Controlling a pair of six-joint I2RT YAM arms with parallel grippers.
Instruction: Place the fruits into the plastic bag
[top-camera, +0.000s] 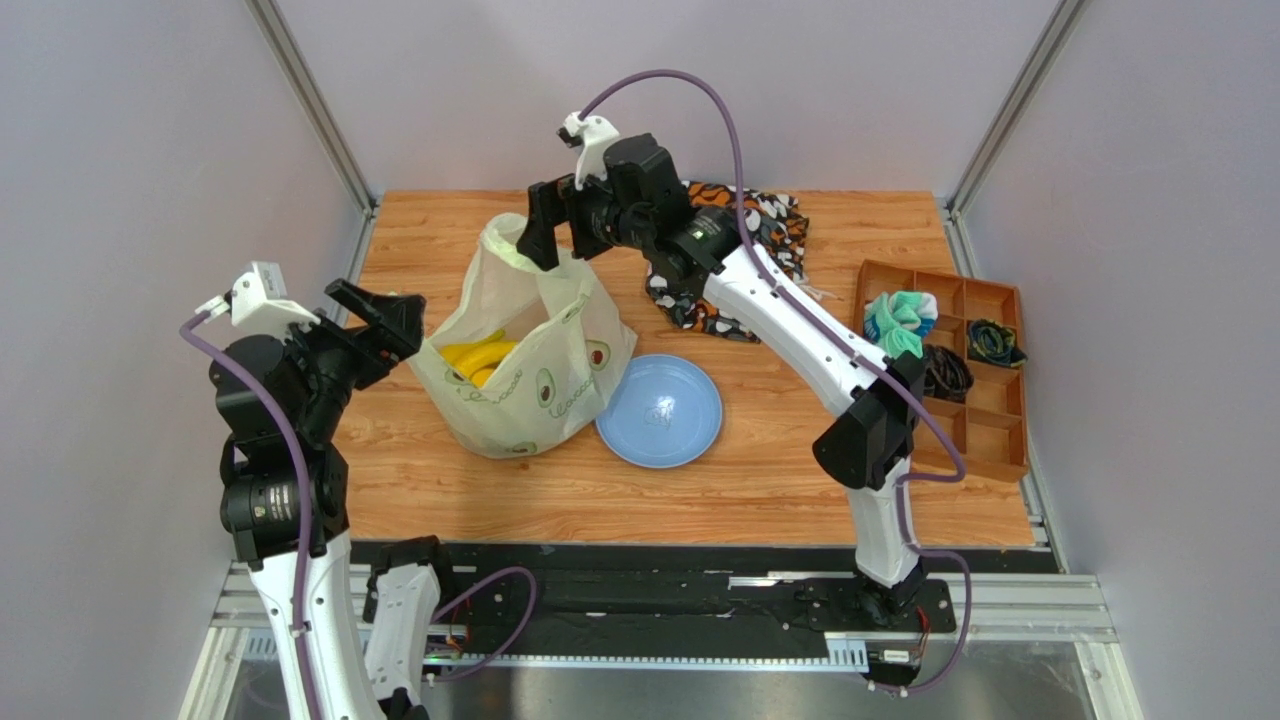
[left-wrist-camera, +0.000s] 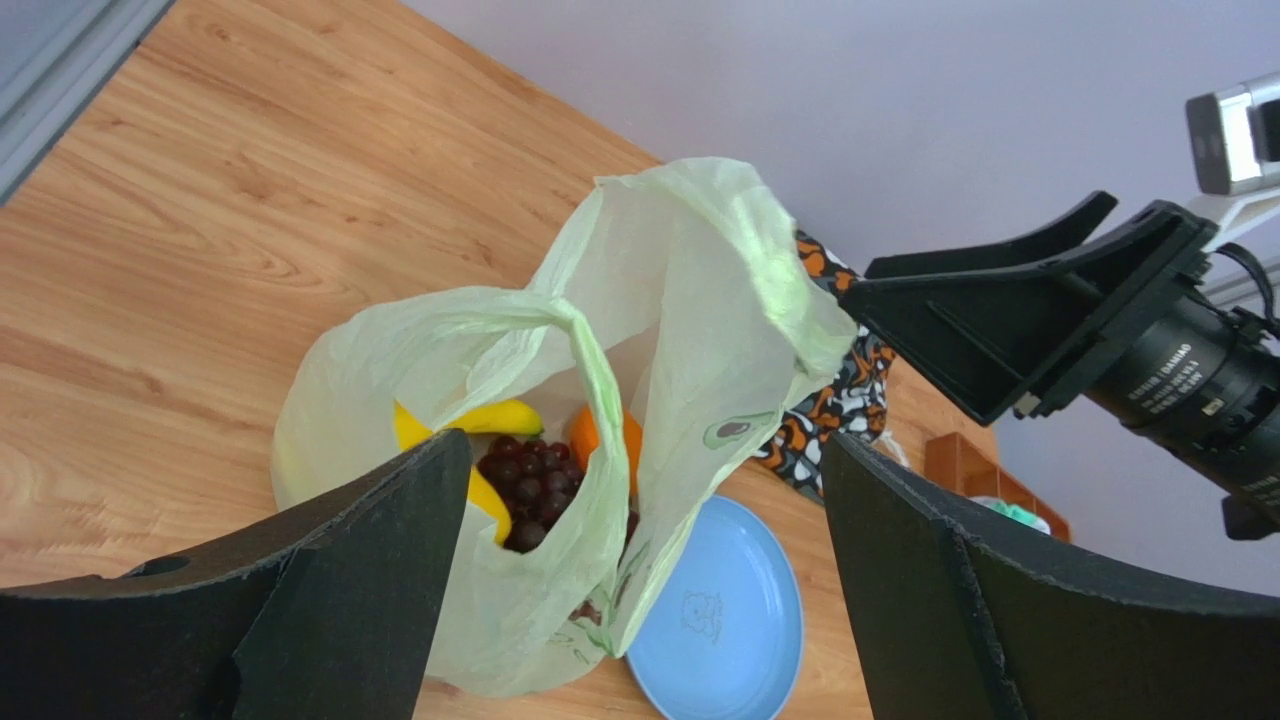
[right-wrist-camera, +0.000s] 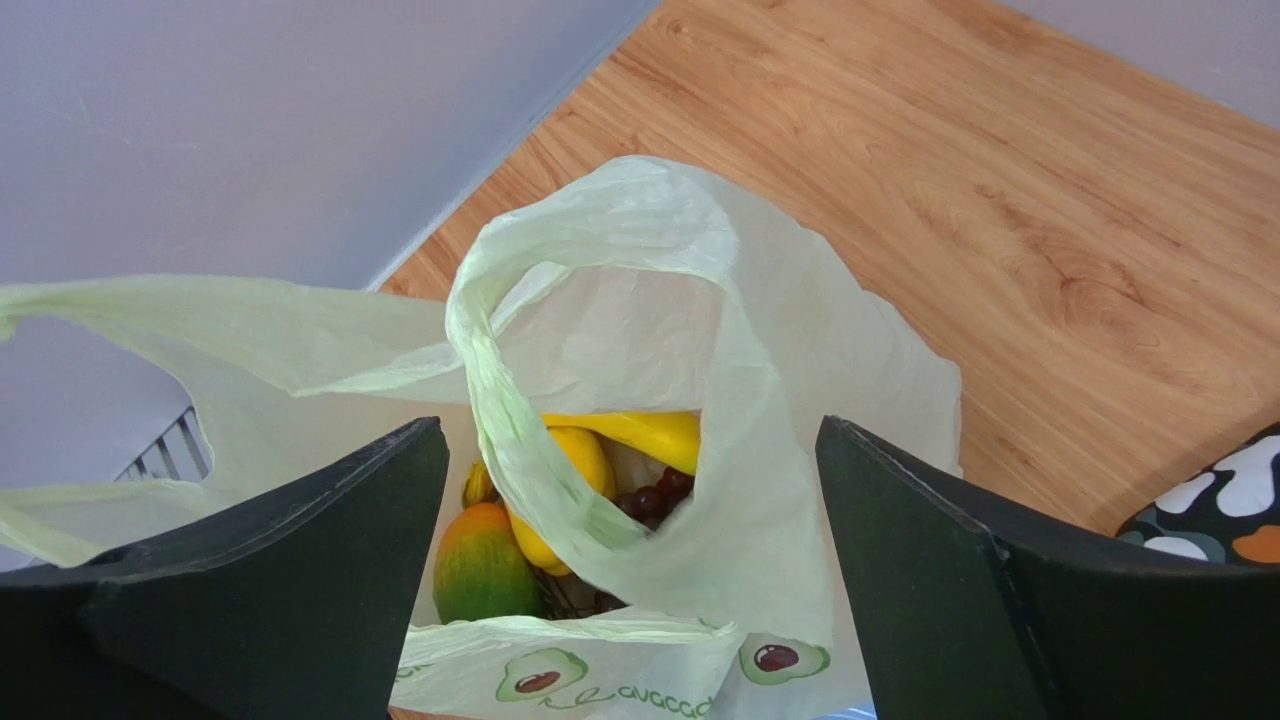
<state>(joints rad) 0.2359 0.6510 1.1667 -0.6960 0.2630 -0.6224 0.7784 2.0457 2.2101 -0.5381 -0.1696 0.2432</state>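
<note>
Pale yellow-green crinkly plastic bag (left-wrist-camera: 691, 285), fruits (left-wrist-camera: 526, 480) inside, unheld: left pincer (left-wrist-camera: 643, 450), right pincer (right-wrist-camera: 628, 428) both spread wide, empty. Slump risked; fruits may be spilled.

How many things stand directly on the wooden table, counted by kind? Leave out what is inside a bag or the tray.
Bags: 2, the pale yellow-green plastic carrier bag and the orange-black-white patterned cloth bag.
Plates: 1, the round blue plate.
Trays: 1, the brown compartment tray.
Total: 4.
</note>
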